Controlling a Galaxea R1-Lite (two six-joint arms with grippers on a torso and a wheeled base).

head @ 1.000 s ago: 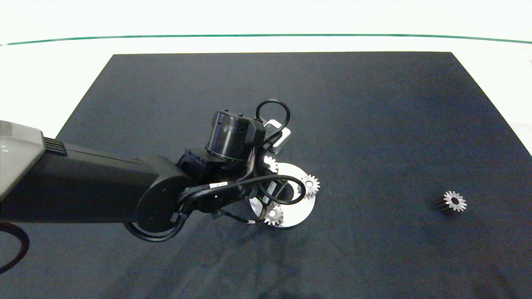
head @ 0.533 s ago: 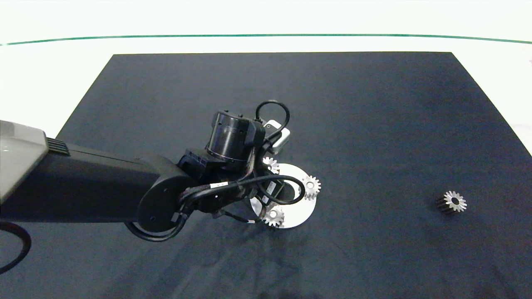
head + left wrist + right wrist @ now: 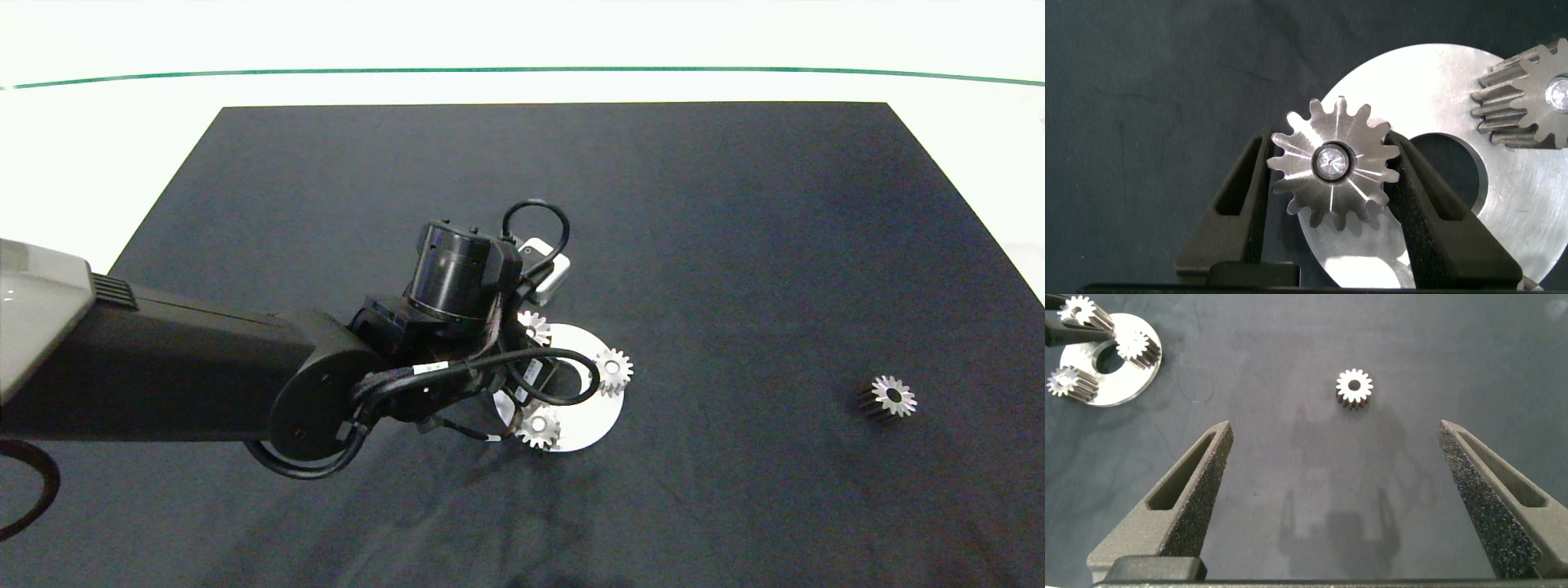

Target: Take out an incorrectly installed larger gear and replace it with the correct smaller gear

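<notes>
My left gripper (image 3: pixel 1329 145) is shut on the larger gear (image 3: pixel 1331 166), a pale silver gear with blunt teeth. One dark finger (image 3: pixel 1245 196) presses on each side of it. The gear sits on a shiny peg at the rim of the round silver plate (image 3: pixel 1519 212). From above, my left arm hides part of this gear (image 3: pixel 535 325). The smaller gear (image 3: pixel 890 397) lies loose on the mat at the far right. My right gripper (image 3: pixel 1335 429) hangs open above the mat, a short way from that gear (image 3: pixel 1354 386), and holds nothing.
Two more small gears (image 3: pixel 612 369) (image 3: pixel 540 426) stand on the plate (image 3: pixel 589 416). A black mat (image 3: pixel 735 245) covers the white table (image 3: pixel 122 147). A green line (image 3: pixel 522 69) runs along the far side.
The left arm has shifted slightly to the right. The plate and its gears have slid a little right and toward the front with it. The loose gear has stayed put.
</notes>
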